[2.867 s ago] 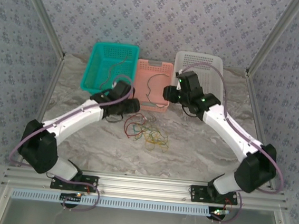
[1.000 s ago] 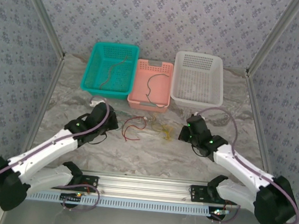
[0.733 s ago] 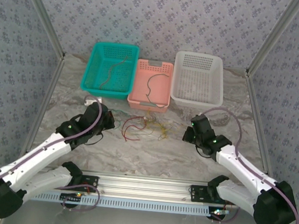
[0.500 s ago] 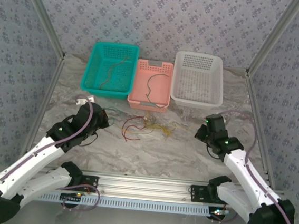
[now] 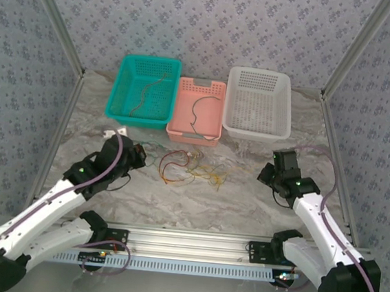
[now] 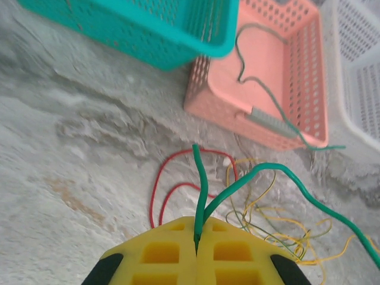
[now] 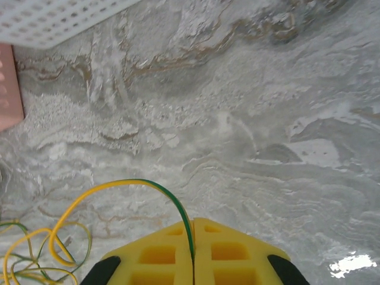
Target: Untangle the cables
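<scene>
Pulled farther apart, left claw (image 6: 196,234) pinching green cable (image 6: 203,184), right claw (image 7: 193,249) pinching yellow-green cable (image 7: 113,184), marble tabletop (image 7: 267,119), papered walls (image 5: 214,23)

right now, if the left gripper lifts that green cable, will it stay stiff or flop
Probably floppy: the green cable bends in loose curves from the shut left gripper. Likely light, being so thin. It may drag the yellow cables it crosses.

We look down on a table (image 5: 238,202) with a grey-white marble pattern and brownish veins. Walls (image 5: 207,23) papered in pale blue-grey with a small floral print close in the far, left and right sides. Aluminium posts (image 5: 53,20) rise at the far corners, and an aluminium rail (image 5: 186,240) runs along the near edge.
</scene>
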`<state>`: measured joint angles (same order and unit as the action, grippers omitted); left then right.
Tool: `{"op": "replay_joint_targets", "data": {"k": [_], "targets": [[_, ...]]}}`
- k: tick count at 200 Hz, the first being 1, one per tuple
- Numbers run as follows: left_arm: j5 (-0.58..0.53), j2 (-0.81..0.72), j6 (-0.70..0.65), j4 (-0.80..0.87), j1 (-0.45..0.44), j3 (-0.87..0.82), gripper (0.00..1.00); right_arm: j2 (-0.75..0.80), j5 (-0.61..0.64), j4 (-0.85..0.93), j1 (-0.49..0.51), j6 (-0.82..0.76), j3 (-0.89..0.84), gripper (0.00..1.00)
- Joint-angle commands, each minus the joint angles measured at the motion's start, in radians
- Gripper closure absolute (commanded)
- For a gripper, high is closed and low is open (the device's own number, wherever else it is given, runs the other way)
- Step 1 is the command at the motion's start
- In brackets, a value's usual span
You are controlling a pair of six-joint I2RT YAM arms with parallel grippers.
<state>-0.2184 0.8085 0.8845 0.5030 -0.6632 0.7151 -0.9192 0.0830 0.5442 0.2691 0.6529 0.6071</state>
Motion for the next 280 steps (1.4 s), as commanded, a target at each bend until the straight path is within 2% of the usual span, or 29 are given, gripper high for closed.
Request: {"op": "replay_joint_targets", "data": {"k": [1,21,46,56,67,96,109,142,173,240,280], "targets": [[0.069,-0.020,0.049,-0.095,-0.021,-0.069,1.00,0.024,0.044,0.028,0.035,-0.016,0.005,0.78],[0.063,-0.027,0.077,-0.110,-0.041,-0.117,1.00,0.062,0.133,0.076,0.129,-0.016,0.041,0.63],[0.030,-0.019,0.130,-0.107,-0.067,-0.177,1.00,0.054,0.296,0.096,0.336,-0.016,0.125,0.54],[0.015,-0.021,0.152,-0.115,-0.071,-0.205,1.00,0.020,0.318,0.064,0.414,-0.033,0.158,0.54],[-0.004,-0.028,0.178,-0.118,-0.072,-0.233,1.00,-0.047,0.276,-0.029,0.479,-0.092,0.195,0.58],[-0.070,-0.054,0.231,-0.088,-0.073,-0.274,1.00,-0.390,0.186,-0.146,0.632,-0.221,0.400,0.64],[-0.085,-0.068,0.244,-0.070,-0.072,-0.284,1.00,-0.548,0.126,-0.168,0.640,-0.274,0.503,0.64],[-0.095,-0.097,0.248,-0.025,-0.073,-0.299,1.00,-0.858,0.085,-0.112,0.637,-0.349,0.793,0.63],[-0.093,-0.131,0.247,-0.024,-0.073,-0.313,1.00,-1.096,0.143,0.029,0.633,-0.369,1.007,0.64],[-0.082,-0.130,0.230,-0.043,-0.072,-0.324,1.00,-1.205,0.299,0.081,0.637,-0.357,1.033,0.55],[-0.072,-0.113,0.222,-0.062,-0.073,-0.328,1.00,-1.254,0.308,0.085,0.631,-0.374,1.063,0.52]]}}
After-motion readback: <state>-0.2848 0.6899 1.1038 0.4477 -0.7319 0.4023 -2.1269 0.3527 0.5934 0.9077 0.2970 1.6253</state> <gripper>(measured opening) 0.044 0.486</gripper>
